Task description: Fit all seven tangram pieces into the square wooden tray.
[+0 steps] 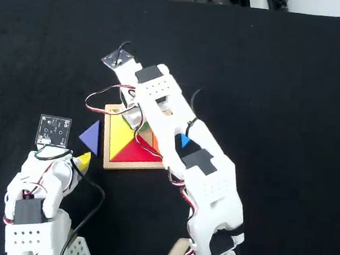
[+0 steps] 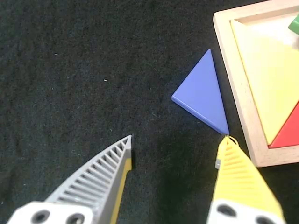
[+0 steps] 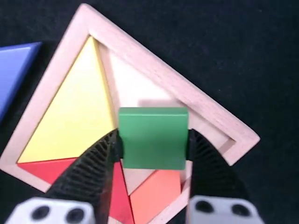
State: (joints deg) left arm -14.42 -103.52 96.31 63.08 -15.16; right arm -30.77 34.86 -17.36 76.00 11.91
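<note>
One green square (image 3: 153, 137) held over the tray (image 3: 154, 70)
Right fingers (image 3: 93, 172) clamp its sides; left fingers (image 2: 238, 172) gape — blue triangle (image 2: 203, 95) at one tip

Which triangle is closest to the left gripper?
The blue triangle, outside the wooden tray, its corner by the yellow fingertip of the left gripper. The yellow triangle and red triangle lie inside.

From above, the right arm (image 1: 160, 102) covers much of the wooden tray (image 1: 126, 164). In the right wrist view, the blue triangle (image 3: 11, 70) is cut off at the edge, and the green square (image 3: 153, 137) hides the tray floor under it.
</note>
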